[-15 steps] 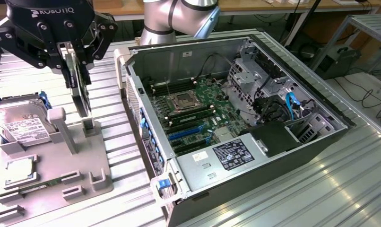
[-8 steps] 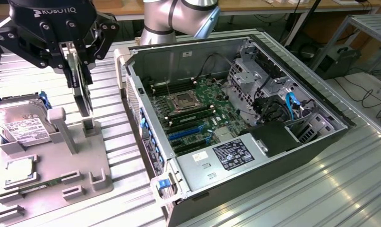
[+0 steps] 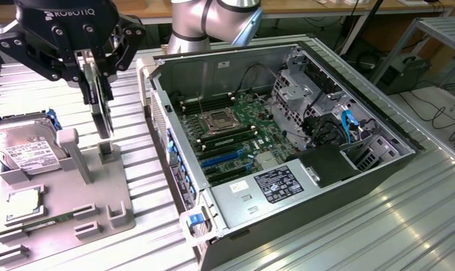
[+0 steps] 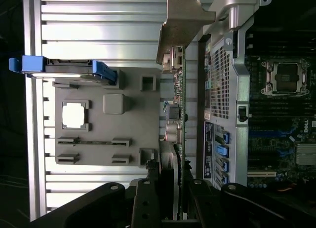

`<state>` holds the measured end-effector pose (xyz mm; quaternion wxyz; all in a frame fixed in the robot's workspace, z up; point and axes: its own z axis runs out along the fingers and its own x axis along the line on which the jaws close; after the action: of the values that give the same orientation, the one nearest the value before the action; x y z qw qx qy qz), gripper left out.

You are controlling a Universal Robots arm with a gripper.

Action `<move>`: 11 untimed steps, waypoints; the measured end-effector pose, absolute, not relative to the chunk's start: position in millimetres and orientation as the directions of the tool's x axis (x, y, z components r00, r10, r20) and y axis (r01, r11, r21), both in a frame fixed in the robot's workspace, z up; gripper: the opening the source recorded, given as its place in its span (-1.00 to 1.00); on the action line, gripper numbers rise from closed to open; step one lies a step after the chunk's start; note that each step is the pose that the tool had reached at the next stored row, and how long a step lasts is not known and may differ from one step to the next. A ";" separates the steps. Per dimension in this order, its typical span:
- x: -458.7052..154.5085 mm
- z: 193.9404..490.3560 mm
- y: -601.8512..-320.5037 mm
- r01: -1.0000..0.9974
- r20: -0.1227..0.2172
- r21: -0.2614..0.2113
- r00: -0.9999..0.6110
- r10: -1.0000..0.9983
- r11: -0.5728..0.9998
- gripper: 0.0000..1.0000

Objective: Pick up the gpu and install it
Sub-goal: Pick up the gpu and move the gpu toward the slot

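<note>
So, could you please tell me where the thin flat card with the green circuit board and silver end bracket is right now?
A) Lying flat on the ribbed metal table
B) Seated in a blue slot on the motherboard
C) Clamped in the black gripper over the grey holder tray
C: the black gripper is shut on the card, holding it upright over the grey holder tray, outside the open computer case.

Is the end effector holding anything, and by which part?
Yes. The end effector grips the gpu by its top edge, and the card hangs upright over the gray fixture.
</note>
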<state>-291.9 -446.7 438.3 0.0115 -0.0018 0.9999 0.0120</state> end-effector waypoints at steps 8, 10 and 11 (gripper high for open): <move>-287.7 438.3 -446.7 -0.004 -0.023 0.024 -1.000 -0.003 1.000 -0.45; -286.4 438.3 -446.7 -0.004 -0.023 0.024 -1.000 -0.003 1.000 -0.45; -285.9 438.3 -446.7 -0.004 -0.023 0.024 -1.000 -0.003 1.000 -0.45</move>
<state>-285.9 -446.7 438.3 0.0115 -0.0018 0.9999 0.0119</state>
